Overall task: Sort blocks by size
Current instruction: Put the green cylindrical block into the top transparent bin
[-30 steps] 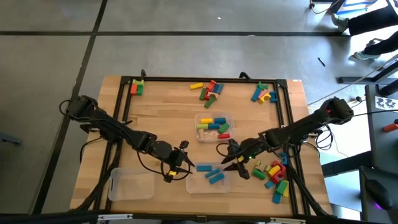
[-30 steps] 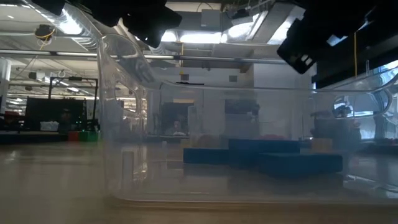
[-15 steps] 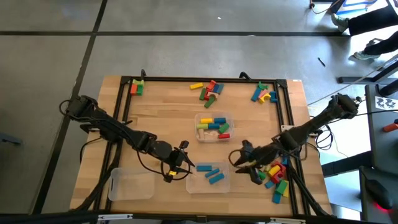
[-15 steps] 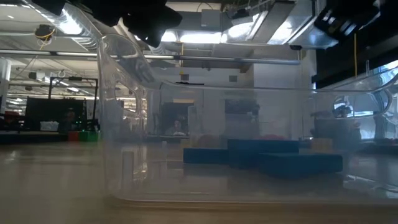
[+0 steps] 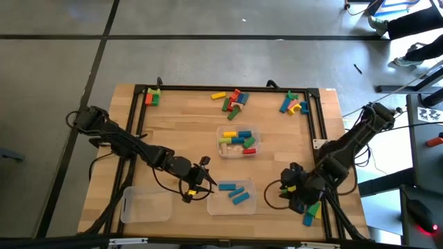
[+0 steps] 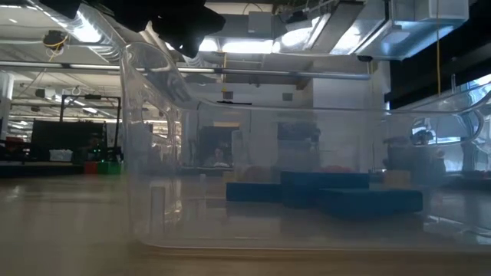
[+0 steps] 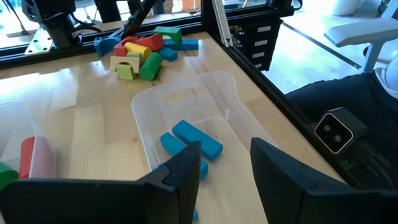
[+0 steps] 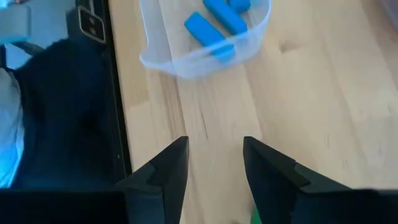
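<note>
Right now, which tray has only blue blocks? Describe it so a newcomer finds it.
On the wooden table, look along the near edge between the two grippers. The clear tray there holds only blue blocks; the tray to its left is empty and the middle tray holds mixed colours.

Matt painted blocks [image 7: 188, 139] lie in a clear plastic tray [image 7: 186, 102] on a slightly glossy, pale wooden table [image 5: 180, 131].

One camera looks straight down on the whole pale wooden table [image 5: 180, 131], while another sits at tabletop height, pressed close against the clear plastic rectangular tray [image 6: 261, 230] (room beyond). Each wrist camera looks past its own dark fingers; all four share that tray's blue rectangular wooden blocks [image 5: 234, 191].
</note>
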Controlling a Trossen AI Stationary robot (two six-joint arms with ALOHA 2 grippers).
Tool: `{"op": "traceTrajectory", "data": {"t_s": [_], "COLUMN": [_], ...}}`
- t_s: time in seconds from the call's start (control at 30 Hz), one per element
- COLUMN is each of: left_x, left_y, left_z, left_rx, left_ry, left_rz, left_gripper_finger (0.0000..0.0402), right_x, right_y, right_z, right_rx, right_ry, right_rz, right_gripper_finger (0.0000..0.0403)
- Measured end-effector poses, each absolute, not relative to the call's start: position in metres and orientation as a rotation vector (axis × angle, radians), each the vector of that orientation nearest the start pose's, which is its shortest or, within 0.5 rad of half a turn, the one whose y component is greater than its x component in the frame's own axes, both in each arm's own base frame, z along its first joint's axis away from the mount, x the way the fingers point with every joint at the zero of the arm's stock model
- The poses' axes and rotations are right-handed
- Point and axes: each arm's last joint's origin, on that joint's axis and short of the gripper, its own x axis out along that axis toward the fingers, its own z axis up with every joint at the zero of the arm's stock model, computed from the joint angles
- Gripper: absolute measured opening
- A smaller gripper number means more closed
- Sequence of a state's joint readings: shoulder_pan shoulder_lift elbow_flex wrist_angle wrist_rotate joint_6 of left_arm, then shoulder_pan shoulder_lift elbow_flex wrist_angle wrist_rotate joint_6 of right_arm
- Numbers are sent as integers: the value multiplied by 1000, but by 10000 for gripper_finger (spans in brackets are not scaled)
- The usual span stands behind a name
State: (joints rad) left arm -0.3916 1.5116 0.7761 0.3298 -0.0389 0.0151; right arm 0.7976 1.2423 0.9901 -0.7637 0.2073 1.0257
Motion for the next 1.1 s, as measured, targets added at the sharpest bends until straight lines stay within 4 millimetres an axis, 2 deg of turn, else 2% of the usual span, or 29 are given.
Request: {"op": "traceTrajectory", "data": {"t_s": [0.23, 0.4, 0.57, 0.7, 0.9, 1.0, 1.1], "left_x": [292, 292, 292, 293, 294, 294, 294], "left_y": [-119, -118, -118, -116, -113, -113, -113], "left_z": [209, 209, 209, 209, 209, 209, 209], "left_rx": [101, 95, 114, 124, 130, 142, 145], "left_ry": [394, 396, 393, 391, 390, 387, 387], "left_rz": [-349, -345, -348, -345, -336, -339, -340], "left_gripper_finger": [135, 135, 135, 135, 135, 135, 135], "right_x": [169, 168, 174, 176, 175, 176, 178], "right_y": [177, 181, 185, 186, 191, 195, 197], "right_z": [254, 244, 239, 232, 214, 204, 193], "right_rx": [397, 374, 369, 429, 498, 472, 413], "right_ry": [1108, 1219, 1158, 1180, 1338, 1420, 1473], "right_rz": [-18, -6, -46, -137, -245, -239, -250], "right_gripper_finger": [153, 153, 153, 159, 217, 253, 272]}}
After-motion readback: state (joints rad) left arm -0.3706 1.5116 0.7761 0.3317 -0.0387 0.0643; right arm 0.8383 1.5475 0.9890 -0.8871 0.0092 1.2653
